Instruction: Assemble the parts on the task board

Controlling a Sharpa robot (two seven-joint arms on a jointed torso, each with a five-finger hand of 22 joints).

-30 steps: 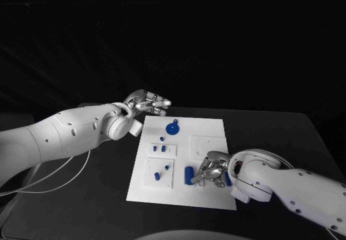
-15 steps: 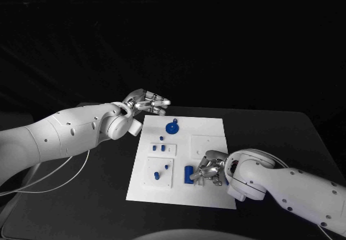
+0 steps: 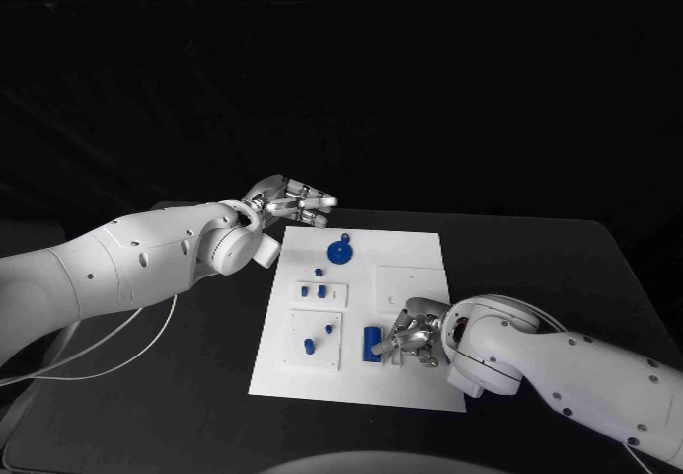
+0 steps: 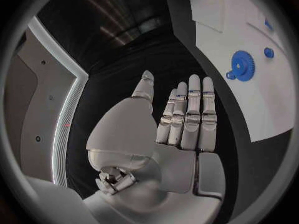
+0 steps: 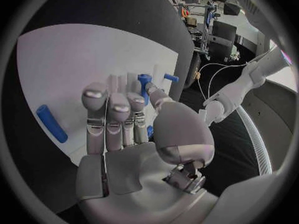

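The white task board (image 3: 416,380) lies in the middle of the table. On its far part sits a blue gear (image 3: 341,254) (image 4: 241,63) with a small blue peg (image 3: 318,272) (image 4: 268,52) beside it. My left hand (image 3: 292,205) (image 4: 181,119) hovers off the board's far left corner, fingers straight, holding nothing. My right hand (image 3: 413,336) (image 5: 121,119) is low over the board's near part, beside a blue cylinder (image 3: 373,346) (image 5: 51,123). Its thumb lies close to a blue peg (image 5: 144,80). A bit of blue shows between thumb and fingers; whether it is gripped is unclear.
Two small white plates (image 3: 338,295) (image 3: 290,346) with blue pegs stand on the board's left side, and a square white plate (image 3: 413,284) sits on its right side. A white cable (image 3: 100,346) trails on the black table under my left arm.
My right arm has shifted slightly left over the board's near part, covering the blue piece that lay right of the hand. My left hand has stayed put.
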